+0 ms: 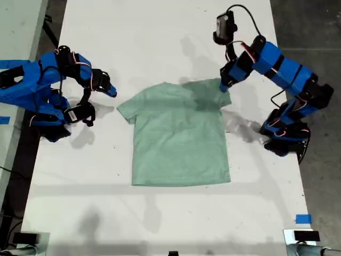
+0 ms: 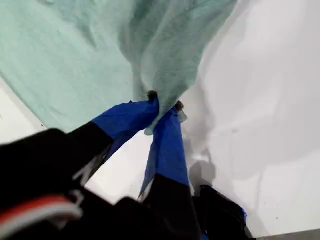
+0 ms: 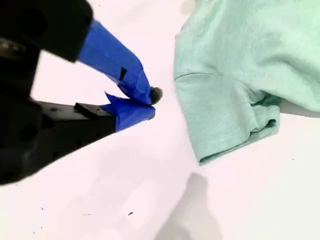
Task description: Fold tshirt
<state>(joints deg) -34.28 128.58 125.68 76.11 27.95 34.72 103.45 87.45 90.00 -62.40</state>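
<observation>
The pale mint-green tshirt (image 1: 178, 138) lies flat on the white table (image 1: 160, 37), collar toward the far edge. My first gripper (image 1: 225, 85) is at the shirt's shoulder on the exterior view's right. In the first wrist view it (image 2: 161, 107) is shut on a bunched fold of the tshirt (image 2: 60, 60), which hangs lifted from the blue fingers (image 2: 127, 120). My second gripper (image 1: 112, 92) hovers just off the sleeve on the exterior view's left. The second wrist view shows it (image 3: 150, 102) shut with nothing in it, a short gap from the sleeve hem of the tshirt (image 3: 225, 120).
Both blue arm bases stand at the table's side edges in the exterior view. Blue tape (image 1: 302, 218) marks the near corner on the exterior view's right. Another tape piece (image 1: 4, 120) sits off the exterior view's left edge. Small devices (image 1: 301, 236) lie at the near edge.
</observation>
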